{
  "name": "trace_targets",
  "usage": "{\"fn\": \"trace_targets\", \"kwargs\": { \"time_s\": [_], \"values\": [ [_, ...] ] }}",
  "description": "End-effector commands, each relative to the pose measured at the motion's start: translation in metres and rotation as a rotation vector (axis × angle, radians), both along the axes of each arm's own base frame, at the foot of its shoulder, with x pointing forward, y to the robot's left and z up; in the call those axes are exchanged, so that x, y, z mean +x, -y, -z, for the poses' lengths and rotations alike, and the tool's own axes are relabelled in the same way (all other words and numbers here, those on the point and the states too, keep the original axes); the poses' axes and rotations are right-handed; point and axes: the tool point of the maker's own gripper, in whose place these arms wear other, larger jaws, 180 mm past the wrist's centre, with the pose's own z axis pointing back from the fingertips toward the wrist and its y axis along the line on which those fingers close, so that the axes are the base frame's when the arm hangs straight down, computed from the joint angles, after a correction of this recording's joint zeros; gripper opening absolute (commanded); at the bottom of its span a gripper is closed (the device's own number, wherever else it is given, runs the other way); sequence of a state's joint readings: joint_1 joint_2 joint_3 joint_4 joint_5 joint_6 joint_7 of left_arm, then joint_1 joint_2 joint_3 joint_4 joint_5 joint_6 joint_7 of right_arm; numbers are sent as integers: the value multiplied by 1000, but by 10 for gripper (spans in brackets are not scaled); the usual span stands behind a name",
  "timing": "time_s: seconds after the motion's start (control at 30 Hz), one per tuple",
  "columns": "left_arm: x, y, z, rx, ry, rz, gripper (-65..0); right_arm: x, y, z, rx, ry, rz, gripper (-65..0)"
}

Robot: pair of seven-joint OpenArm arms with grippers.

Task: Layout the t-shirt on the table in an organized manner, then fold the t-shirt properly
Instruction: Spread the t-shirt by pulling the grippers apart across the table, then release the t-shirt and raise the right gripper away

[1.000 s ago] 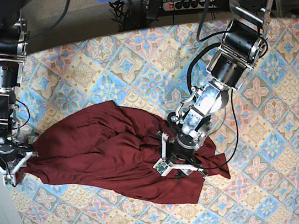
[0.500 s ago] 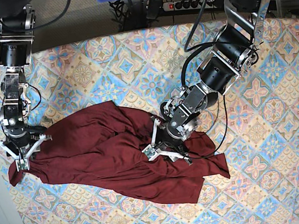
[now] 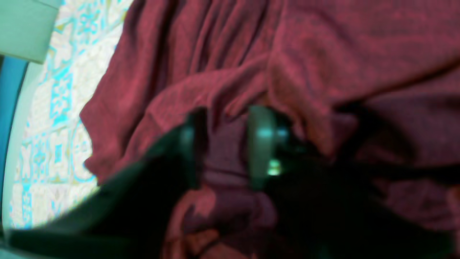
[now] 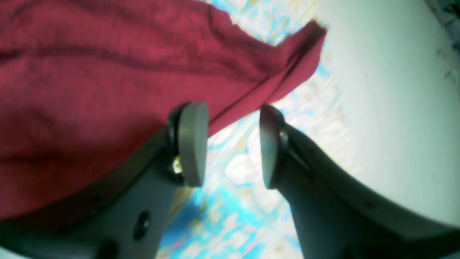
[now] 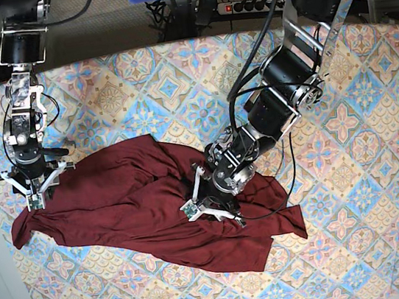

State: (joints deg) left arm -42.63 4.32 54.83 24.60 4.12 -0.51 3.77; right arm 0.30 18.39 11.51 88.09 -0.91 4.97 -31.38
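The left wrist view is blurred and dark: the left gripper (image 3: 224,144) sits low in the folds of the t-shirt (image 3: 323,54), and maroon cloth fills the gap between its fingers (image 3: 260,144). Whether they are pinching that cloth or only straddling it cannot be told. The base view gives no help, since the arm's own body covers the fingertips where the left gripper (image 5: 211,206) presses into the middle of the garment.

The right wrist view is clearer. The right gripper (image 4: 230,144) has its fingers (image 4: 192,144) apart with a bit of the shirt and patterned surface (image 4: 230,208) between them; the shirt hem lies just beside one finger.

Only the base view shows the whole t-shirt (image 5: 118,205): crumpled, spread across the centre of the surface (image 5: 374,229), reaching toward its left edge beneath the right gripper (image 5: 33,195).
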Motion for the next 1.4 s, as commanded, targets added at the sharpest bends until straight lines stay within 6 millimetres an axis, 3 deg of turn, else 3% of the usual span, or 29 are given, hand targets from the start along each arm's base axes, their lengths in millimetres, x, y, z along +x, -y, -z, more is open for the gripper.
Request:
{"fn": "trace_targets", "kwargs": {
  "time_s": [0.0,0.07,0.17,0.3,0.4,0.6,0.7,0.87,1.0,1.13,1.23,1.3,1.37],
  "values": [
    [17,8,-27,-30,71,12,-578,10,0,-25,-20,81,-16,-426],
    [30,8,-45,-38,107,10,-650,7,-4,-24,-15,82,-21,-426],
    [49,0,-68,-36,152,-2,-638,1,-8,-24,-19,81,-31,-426],
    [85,-55,-106,-36,233,-113,-650,-5,-13,-28,-25,88,-45,-426],
    [115,-114,-150,-70,331,-270,-650,-7,-33,-27,-26,85,-100,-426],
    [134,-203,-199,-104,443,-478,-648,-9,-74,-29,-19,90,-210,-426],
    [134,-234,-207,-85,483,-545,-618,-9,-93,-29,-12,91,-259,-426],
    [121,-265,-192,8,519,-609,-481,-10,-111,-26,-3,84,-304,-426],
    [109,-253,-174,49,536,-568,-463,-15,-118,-23,2,75,-324,-426],
    [75,-237,-152,15,511,-511,-461,-19,-118,-19,4,64,-324,-426],
    [38,-204,-145,-42,445,-431,-460,-22,-118,-16,5,55,-324,-426],
    [9,-178,-131,-65,372,-370,-460,-22,-118,-16,5,55,-324,-426],
    [-10,-165,-113,-65,301,-335,-460,-22,-118,-16,5,55,-324,-426]
  ]
}}
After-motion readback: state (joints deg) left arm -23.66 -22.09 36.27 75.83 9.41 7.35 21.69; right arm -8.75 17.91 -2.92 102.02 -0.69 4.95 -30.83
